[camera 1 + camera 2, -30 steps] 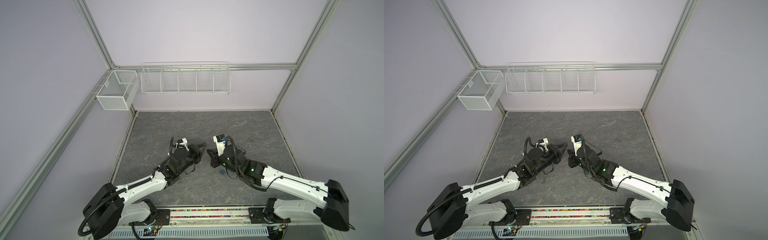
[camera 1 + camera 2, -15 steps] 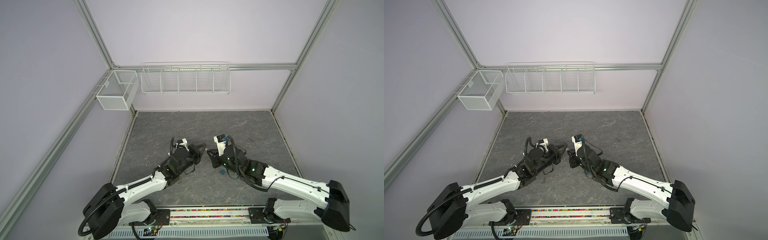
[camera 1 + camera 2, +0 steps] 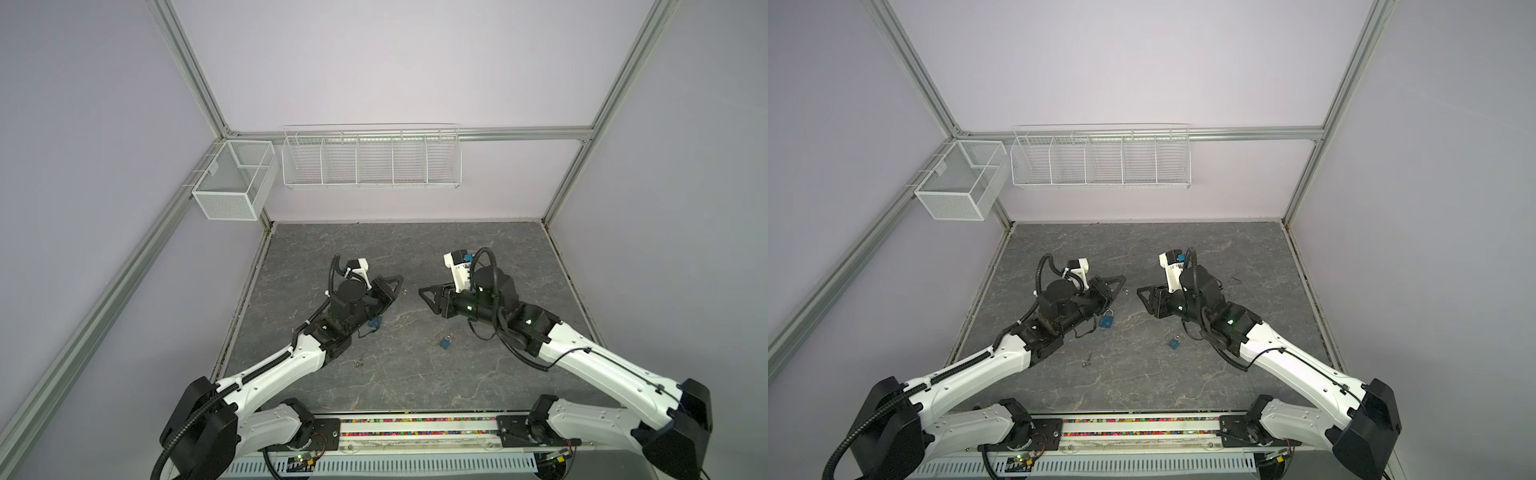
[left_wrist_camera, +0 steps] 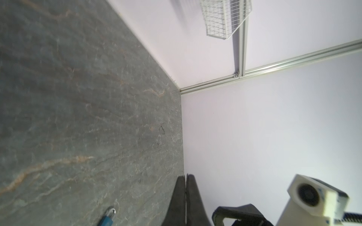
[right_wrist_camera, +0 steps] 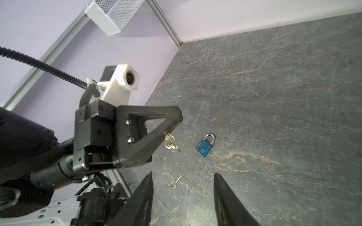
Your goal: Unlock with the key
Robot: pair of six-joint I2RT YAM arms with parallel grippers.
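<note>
The left fingers (image 5: 174, 119) are pressed together on a small silver key bunch (image 5: 170, 142). They pinch it at its top, so the rest dangles loose beneath the black triangular tips, clear of the dark grey marbled table (image 3: 1142, 395). In both top views this pinch sits just left of the frame's centre. Gripping the ring end probably leaves the blade free, but a dangling key points wherever it swings, so it does not look ready to enter a keyhole.

The right fingers (image 3: 428, 296) stand apart and empty, just right of centre, facing the left ones across a small gap. That pose suggests they are placed either to steady or re-grip the key, or to go down for a lock.

No lock is held. A larger blue padlock with a steel shackle (image 3: 1106, 320) lies flat on the table just below the left wrist, left of centre. A smaller blue padlock (image 3: 1175, 343) lies near the middle of the frame, below the right wrist. I cannot tell which of them the key fits.

A second loose silver key set (image 3: 1087, 360) lies lower left of centre, beside the left forearm, untouched. A lock lying flat would likely slide when a key pushes on it, so one probably has to be lifted and held.
</note>
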